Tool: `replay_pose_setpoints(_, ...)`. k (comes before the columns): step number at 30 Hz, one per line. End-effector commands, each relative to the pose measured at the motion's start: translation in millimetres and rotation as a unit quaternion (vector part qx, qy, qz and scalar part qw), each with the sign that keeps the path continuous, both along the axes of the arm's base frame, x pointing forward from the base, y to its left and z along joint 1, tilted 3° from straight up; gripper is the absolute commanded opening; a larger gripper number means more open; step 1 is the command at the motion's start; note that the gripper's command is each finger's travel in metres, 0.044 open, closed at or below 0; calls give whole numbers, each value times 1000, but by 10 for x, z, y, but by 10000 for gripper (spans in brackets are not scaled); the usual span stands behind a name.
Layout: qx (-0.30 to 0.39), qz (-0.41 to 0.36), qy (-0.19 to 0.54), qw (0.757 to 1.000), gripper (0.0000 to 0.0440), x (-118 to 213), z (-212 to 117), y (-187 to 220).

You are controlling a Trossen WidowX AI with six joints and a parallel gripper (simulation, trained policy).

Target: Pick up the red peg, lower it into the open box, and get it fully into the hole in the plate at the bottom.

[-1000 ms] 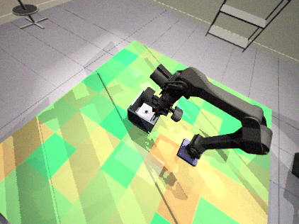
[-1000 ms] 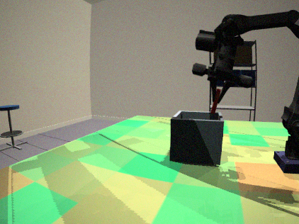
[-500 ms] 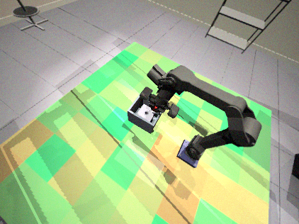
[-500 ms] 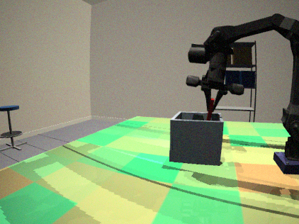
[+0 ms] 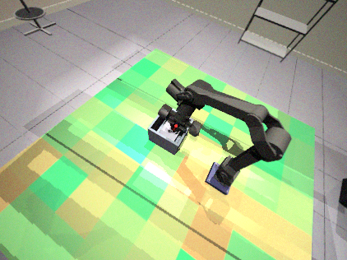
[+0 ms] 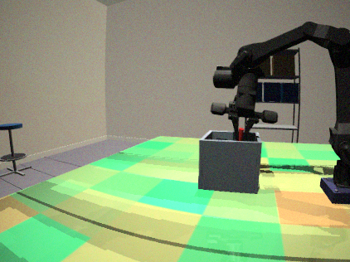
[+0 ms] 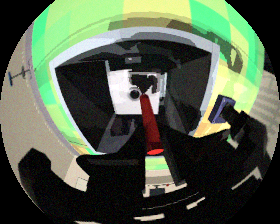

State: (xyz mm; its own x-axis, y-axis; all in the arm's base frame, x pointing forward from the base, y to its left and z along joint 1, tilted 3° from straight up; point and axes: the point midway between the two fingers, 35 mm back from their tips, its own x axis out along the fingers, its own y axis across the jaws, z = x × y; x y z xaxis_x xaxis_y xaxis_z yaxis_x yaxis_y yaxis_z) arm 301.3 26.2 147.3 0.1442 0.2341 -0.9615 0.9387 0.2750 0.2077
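Red peg clamped in the gripper, held at the open box

From left to right in the exterior view, we first see a stool with a blue seat (image 6: 11, 126) standing on the floor. Next comes the grey open box (image 5: 166, 142) (image 6: 230, 164) (image 7: 82, 100), upright on the patchwork-coloured surface (image 5: 62, 179) (image 6: 133, 226) (image 7: 50, 30). Above it, we have the gripper (image 5: 176, 127) (image 6: 241, 137) (image 7: 148, 125) pointing down, its fingers clamped on the red peg (image 5: 176, 126) (image 6: 240, 133) (image 7: 151, 125). The peg stands nearly upright, its top showing just above the near rim and its lower part hidden by the box wall.

In the wrist view, we find the peg's far end over the white plate (image 5: 168, 127) (image 7: 122, 105), to the right of the dark round hole (image 7: 134, 93). We cannot tell whether it touches the plate. A dark shadow falls across the plate.

Farther right, we see a shelf rack (image 5: 281, 26) (image 6: 298, 94) behind the arm (image 5: 230, 101) (image 6: 282, 41), then the arm's blue base plate (image 5: 226, 191) (image 6: 332, 193) (image 7: 219, 112), well apart from the box.
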Motion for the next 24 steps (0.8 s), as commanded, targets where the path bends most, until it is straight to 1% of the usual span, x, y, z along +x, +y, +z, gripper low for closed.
replay_pose_setpoints(1,8,7,7,1000,0,22,-101,26)
replay_pose_setpoints(16,9,44,10,999,0,168,-455,74)
replay_pose_setpoints(20,5,51,17,999,102,160,-526,71)
replay_pose_setpoints(21,4,52,18,998,120,159,-534,72)
replay_pose_setpoints(22,4,53,19,998,134,158,-539,73)
replay_pose_setpoints(24,1,55,29,998,134,147,-521,52)
